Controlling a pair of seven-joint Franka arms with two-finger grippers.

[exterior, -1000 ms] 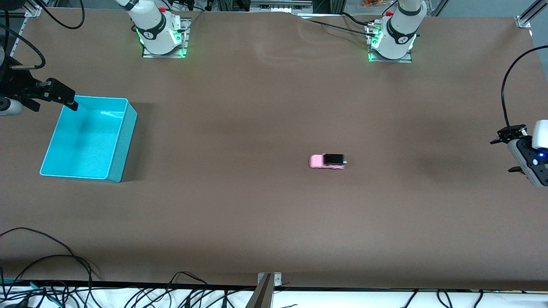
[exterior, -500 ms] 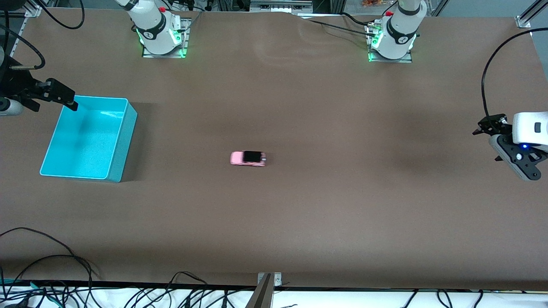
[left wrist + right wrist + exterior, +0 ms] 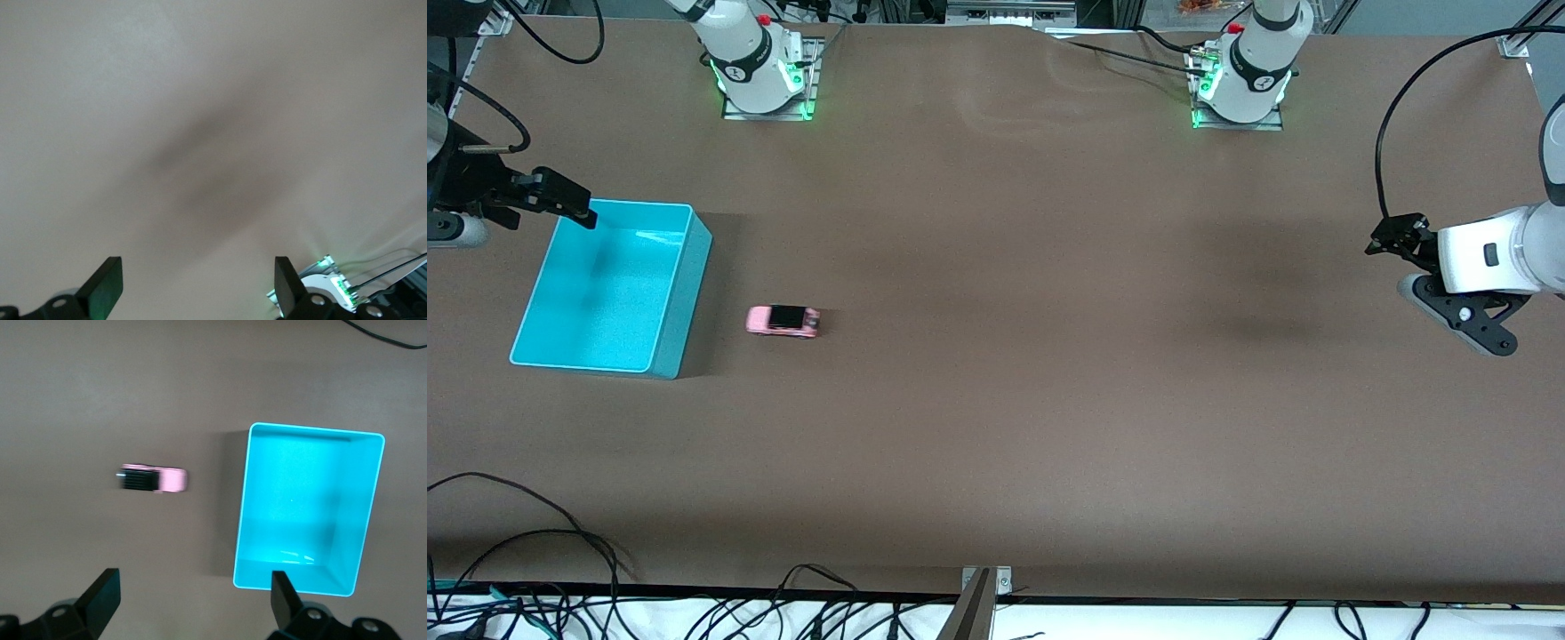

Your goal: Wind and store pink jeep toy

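The pink jeep toy [image 3: 783,321], pink with a black roof, stands on the brown table close beside the cyan bin [image 3: 679,286], toward the right arm's end. It shows blurred in the right wrist view [image 3: 153,479] beside the bin [image 3: 243,520]. My right gripper [image 3: 574,212] is open and empty, up in the air over the bin's corner. My left gripper [image 3: 1392,238] is open and empty, up over the left arm's end of the table; its wrist view shows bare table, with an arm base and cables at the lower right.
The cyan bin holds nothing. Cables [image 3: 525,551] lie along the table edge nearest the camera. A metal bracket [image 3: 983,587] sits at the middle of that edge. The arm bases [image 3: 760,76] stand along the farthest edge.
The pink jeep has rolled across the table from the middle toward the cyan bin. The left gripper has moved a little toward the table's middle. The right gripper has stayed put.
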